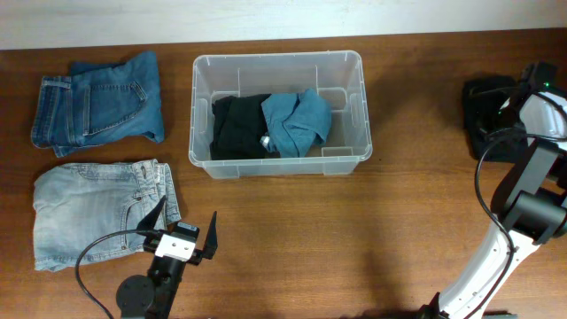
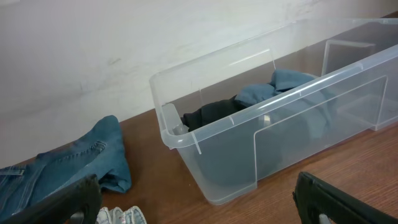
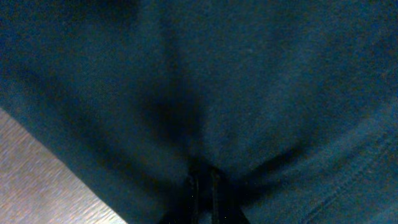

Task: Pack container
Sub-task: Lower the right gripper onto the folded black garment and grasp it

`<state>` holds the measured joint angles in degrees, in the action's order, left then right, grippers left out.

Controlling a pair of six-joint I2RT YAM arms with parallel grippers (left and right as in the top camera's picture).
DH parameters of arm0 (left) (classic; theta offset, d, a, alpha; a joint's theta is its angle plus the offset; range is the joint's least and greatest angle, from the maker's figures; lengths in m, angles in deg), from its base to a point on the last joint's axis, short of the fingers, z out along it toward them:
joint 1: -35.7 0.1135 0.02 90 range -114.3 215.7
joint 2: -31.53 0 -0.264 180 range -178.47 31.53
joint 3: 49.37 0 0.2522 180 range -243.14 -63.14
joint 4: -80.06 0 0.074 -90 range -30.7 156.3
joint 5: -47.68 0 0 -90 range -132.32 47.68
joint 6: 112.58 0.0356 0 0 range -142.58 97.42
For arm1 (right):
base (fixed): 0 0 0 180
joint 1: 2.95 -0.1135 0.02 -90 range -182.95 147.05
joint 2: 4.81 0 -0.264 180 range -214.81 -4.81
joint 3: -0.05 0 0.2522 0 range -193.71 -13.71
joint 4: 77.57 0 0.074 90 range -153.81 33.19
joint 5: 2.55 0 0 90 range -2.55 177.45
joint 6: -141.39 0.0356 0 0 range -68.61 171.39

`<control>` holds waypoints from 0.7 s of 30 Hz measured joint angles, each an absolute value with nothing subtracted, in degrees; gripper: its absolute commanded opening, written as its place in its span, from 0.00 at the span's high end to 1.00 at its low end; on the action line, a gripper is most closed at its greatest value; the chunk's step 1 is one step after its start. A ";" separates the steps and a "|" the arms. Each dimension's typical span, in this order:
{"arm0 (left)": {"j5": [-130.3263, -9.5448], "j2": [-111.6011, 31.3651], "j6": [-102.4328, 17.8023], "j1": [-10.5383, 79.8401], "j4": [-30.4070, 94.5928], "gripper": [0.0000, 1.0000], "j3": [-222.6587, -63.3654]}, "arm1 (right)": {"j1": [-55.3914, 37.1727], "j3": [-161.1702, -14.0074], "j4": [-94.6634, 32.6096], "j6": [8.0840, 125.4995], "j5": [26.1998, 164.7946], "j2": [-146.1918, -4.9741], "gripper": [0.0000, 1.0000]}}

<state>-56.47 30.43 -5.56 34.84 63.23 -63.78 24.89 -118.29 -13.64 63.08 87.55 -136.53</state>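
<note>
Jaws of the left gripper (image 1: 189,209) are standing wide apart and grasping nothing, with the gripper hovering over the near left part of the wooden table (image 1: 354,221) and pointing toward the far side. Just to its left, light-wash jeans (image 1: 93,217) are lying folded on the table, and in the overhead view one finger is overlapping their right edge. Beyond them, at the far left, darker blue jeans (image 1: 97,106) are also lying folded. Straight ahead of the left gripper and well apart from it, the container (image 1: 276,58) is sitting open-topped in the middle of the table, toward the far side. The left wrist camera is showing its near long wall and left corner. Inside, a black garment (image 1: 235,124) is filling the left half, and a crumpled teal-blue garment (image 1: 299,120) is lying to its right, touching it. At the far right, the right gripper (image 3: 203,186) is clamping its jaws nearly together on a pucker of a dark garment (image 3: 249,93). The fabric is filling almost the whole wrist view. From overhead, that garment is lying on the table well apart from the container, with the right arm bending over it.
</note>
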 measured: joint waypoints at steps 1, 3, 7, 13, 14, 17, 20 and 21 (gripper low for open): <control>-56.47 30.43 -5.56 34.84 63.23 0.01 -63.78 | 24.76 -118.29 -12.85 63.78 87.99 -136.49 0.96; -56.47 30.43 -5.56 34.84 63.23 0.01 -63.78 | 24.45 -118.29 -11.08 65.76 89.21 -136.31 0.96; -56.47 30.43 -5.56 34.84 63.23 0.01 -63.78 | 23.45 -118.24 -8.02 71.27 95.22 -136.12 0.96; -56.47 30.43 -5.56 34.84 63.23 0.01 -63.78 | 20.74 -117.81 -7.80 76.26 108.19 -136.12 0.96; -56.47 30.40 -5.56 34.84 63.23 0.01 -63.78 | 20.30 -117.81 -7.80 76.54 109.39 -136.12 0.96; -56.47 30.40 -5.56 34.84 63.23 0.01 -63.78 | 19.12 -118.79 -6.80 76.89 112.49 -136.12 0.96; -56.47 30.43 -5.56 34.84 63.23 0.01 -63.78 | 19.08 -122.33 -4.59 76.47 114.00 -136.12 0.83; -56.47 30.43 -5.56 34.84 63.23 0.01 -63.78 | 19.21 -123.55 -3.91 76.26 114.17 -136.09 0.75</control>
